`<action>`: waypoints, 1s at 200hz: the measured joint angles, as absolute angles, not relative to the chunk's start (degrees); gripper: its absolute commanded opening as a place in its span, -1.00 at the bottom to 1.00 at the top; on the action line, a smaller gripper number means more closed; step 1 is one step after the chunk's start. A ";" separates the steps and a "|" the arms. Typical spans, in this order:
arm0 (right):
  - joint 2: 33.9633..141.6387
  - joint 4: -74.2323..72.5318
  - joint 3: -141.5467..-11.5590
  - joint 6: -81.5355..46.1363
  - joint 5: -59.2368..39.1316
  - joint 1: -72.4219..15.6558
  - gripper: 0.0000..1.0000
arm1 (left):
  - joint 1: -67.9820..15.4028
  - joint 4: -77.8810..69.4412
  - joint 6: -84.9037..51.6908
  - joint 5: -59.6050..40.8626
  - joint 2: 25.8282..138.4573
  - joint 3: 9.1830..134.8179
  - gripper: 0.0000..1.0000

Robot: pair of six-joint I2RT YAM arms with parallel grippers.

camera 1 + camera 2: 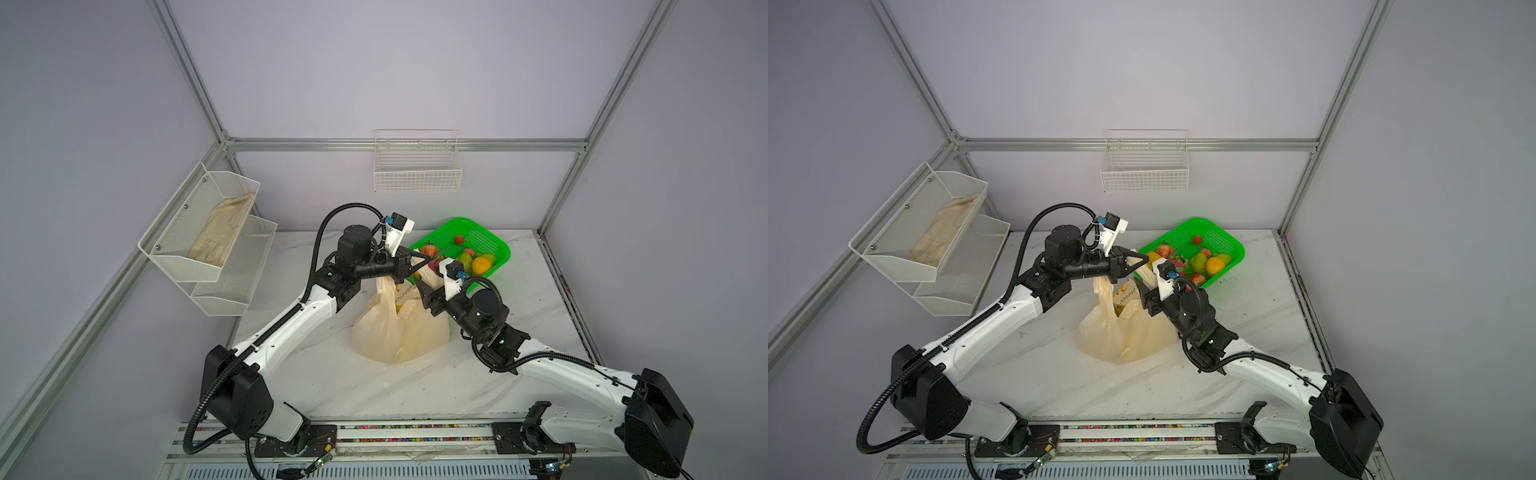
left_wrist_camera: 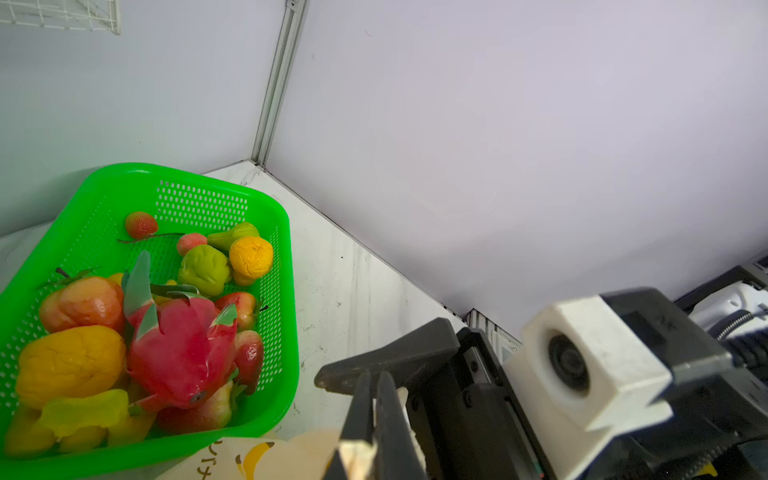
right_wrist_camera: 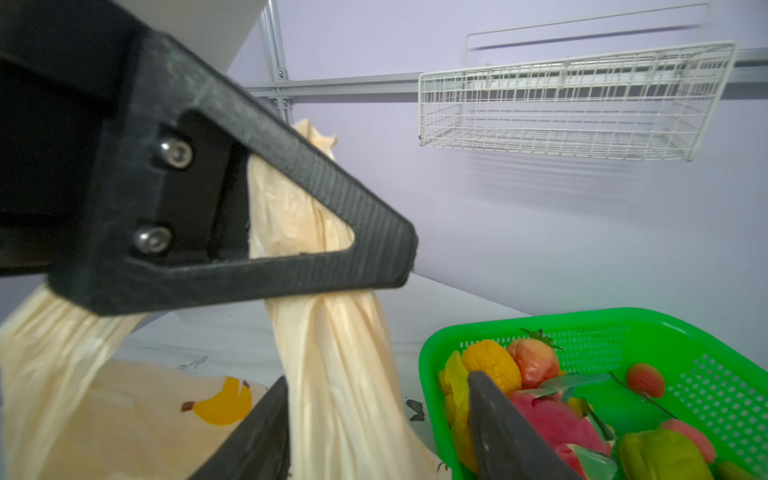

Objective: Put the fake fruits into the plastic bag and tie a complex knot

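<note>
- Both top views: the white marble-pattern desk (image 1: 332,382) fills the floor of the cell and carries the work items.
- Left arm (image 1: 291,324) and right arm (image 1: 559,368), white with black joints, reach in from the near edge toward mid-desk.
- Two-tier mesh shelf (image 1: 199,232) is fixed to the left wall; a pale cloth (image 1: 220,232) lies in its upper tier.
- Plastic bag (image 1: 390,332), cream with banana prints, stands at mid-desk between the arms. Its body rests on the desk and its top is drawn upward into two strands.
- Green basket (image 1: 480,240), mesh-sided and upright, sits at the back right of the desk, its near left corner just beside the bag.
- Fake fruits (image 2: 183,349): all those seen lie in the green basket, among them a pink dragon fruit, an orange, and yellow, green and red pieces. Whether any lies inside the bag cannot be told.
- Left pincer (image 2: 374,382): clenched on a bag handle, with cream plastic pinched between its fingers, raised above the bag.
- Right pincer (image 3: 378,378): released, jaws standing apart. One strand of the bag hangs between them; contact not discernible.
</note>
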State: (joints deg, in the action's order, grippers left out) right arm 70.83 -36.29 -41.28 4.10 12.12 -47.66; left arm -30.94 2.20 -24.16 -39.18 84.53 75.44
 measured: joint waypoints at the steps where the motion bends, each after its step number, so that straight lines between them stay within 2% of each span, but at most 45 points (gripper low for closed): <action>1: 71.07 -36.45 -41.43 4.05 12.75 -47.77 0.18 | -30.94 2.17 -24.29 -39.13 84.53 75.42 -1.00; 27: 75.61 -37.15 -44.34 2.96 22.46 -49.10 -0.01 | -30.94 1.23 -26.63 -38.70 84.51 74.94 -1.00; 53: 79.92 -37.23 -46.41 0.75 28.27 -49.19 -0.12 | -30.94 0.51 -27.90 -38.48 84.31 74.30 -1.00; 80: 82.48 -37.10 -45.17 -1.76 29.80 -49.19 -0.20 | -30.89 0.97 -28.38 -37.98 84.31 74.13 -1.00; 124: 81.82 -36.62 -41.15 -3.44 28.01 -49.17 -0.20 | -30.72 1.45 -28.45 -38.09 84.31 74.13 -1.00; 136: 81.01 -36.51 -40.40 -3.36 26.33 -49.06 -0.11 | -30.59 1.48 -28.32 -38.17 84.31 74.13 -1.00; 162: 78.00 -35.38 -39.62 -2.31 19.99 -47.55 0.28 | -30.04 1.43 -27.86 -38.37 84.31 74.13 -1.00; 200: 71.48 -33.43 -39.57 0.01 2.87 -42.22 0.61 | -29.50 1.50 -27.27 -38.79 84.31 74.13 -1.00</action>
State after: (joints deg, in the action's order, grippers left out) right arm 71.48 -33.43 -39.57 0.01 2.87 -42.22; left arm -29.50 1.50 -27.27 -38.79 84.31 74.13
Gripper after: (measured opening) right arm 0.771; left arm 0.047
